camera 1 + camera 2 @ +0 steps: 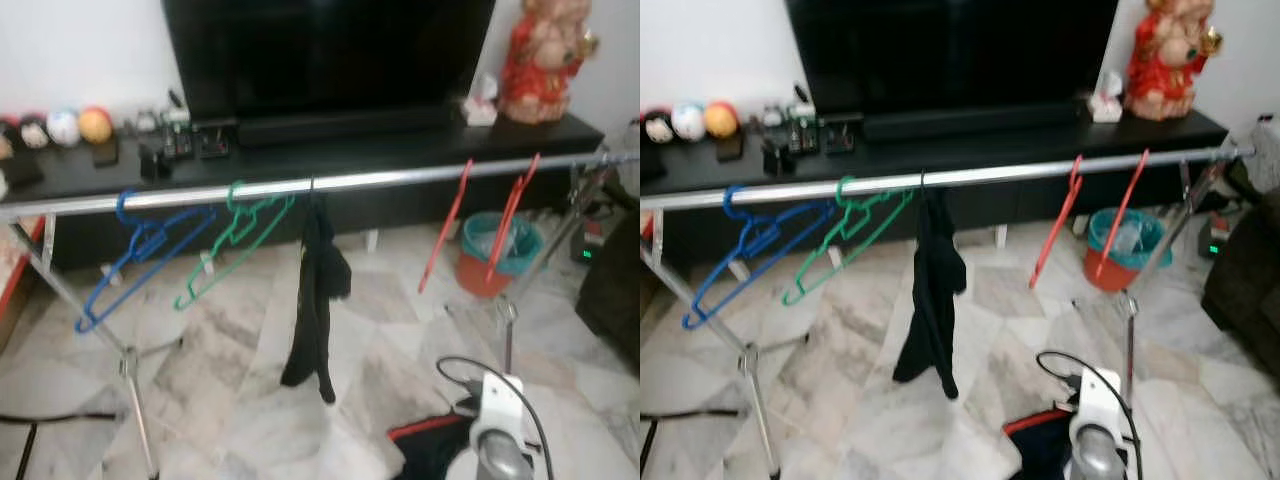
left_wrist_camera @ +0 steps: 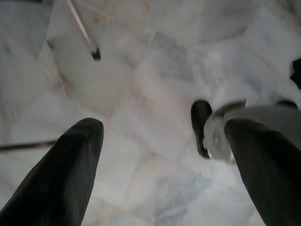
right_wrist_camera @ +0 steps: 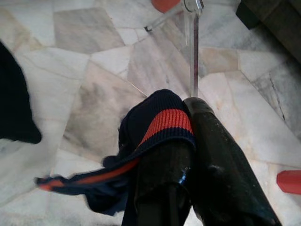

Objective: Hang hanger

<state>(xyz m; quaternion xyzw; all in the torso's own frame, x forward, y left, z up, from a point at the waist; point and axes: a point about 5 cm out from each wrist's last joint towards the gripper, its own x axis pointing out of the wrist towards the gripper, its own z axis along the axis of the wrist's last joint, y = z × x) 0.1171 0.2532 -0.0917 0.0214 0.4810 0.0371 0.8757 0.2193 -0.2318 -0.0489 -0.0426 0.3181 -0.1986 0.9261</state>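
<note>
1. From the head views I see the rail (image 1: pixel 400 178) running across in front of me, with a blue hanger (image 1: pixel 140 255), a green hanger (image 1: pixel 235 245) and two red hangers (image 1: pixel 455 225) already hooked on it, all bare. A black garment (image 1: pixel 315 300) hangs between the green and red ones.

2. My right tool (image 3: pixel 188 141) is low, well below the rail, with its fingers closed tight on a dark navy garment with a red stripe (image 3: pixel 164 122). The cloth drapes over one finger and trails down towards the marble floor (image 3: pixel 84 94).

3. I cannot make out a hanger inside that cloth, so I judge the hanging step not yet done: the piece has to be lifted up to the rail, probably into the open stretch between the black garment and the red hangers.

4. My left tool (image 2: pixel 164 155) is moving over the floor, fingers spread wide and holding nothing.

5. The main risk, as I judge it, is loose fabric snagging a rack leg (image 3: pixel 194 52) on the way up.
</note>
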